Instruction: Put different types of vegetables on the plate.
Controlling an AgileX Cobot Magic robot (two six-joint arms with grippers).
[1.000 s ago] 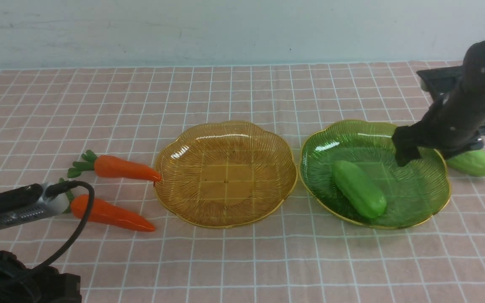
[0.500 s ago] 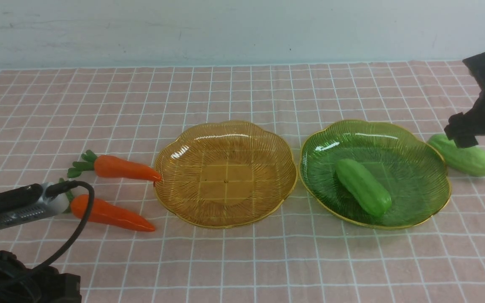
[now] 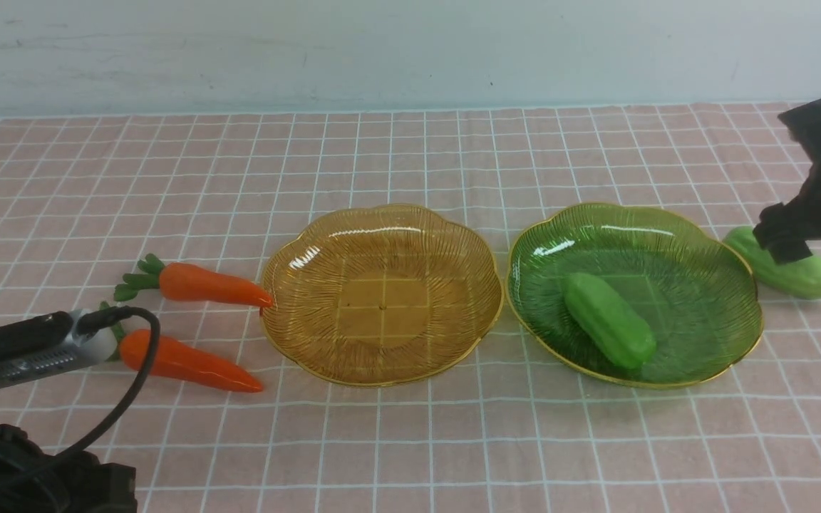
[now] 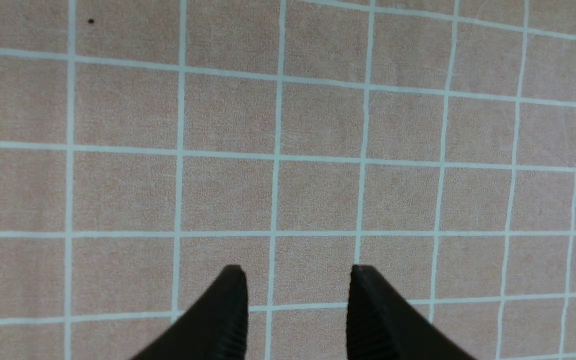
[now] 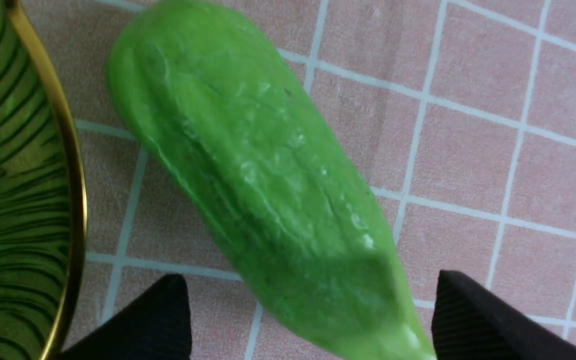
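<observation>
just beside the green plate point(image 5: 70, 150), right gripper point(image 5: 312, 277) spread wide astride a gourd point(image 5: 248, 175); left gripper point(image 4: 298, 272) parted, empty

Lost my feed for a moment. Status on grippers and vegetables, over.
Right gripper open, straddling loose gourd on cloth beside green plate. Left gripper open over bare cloth. Other gourd in green plate; both carrots on cloth by amber plate. Path unobstructed.
</observation>
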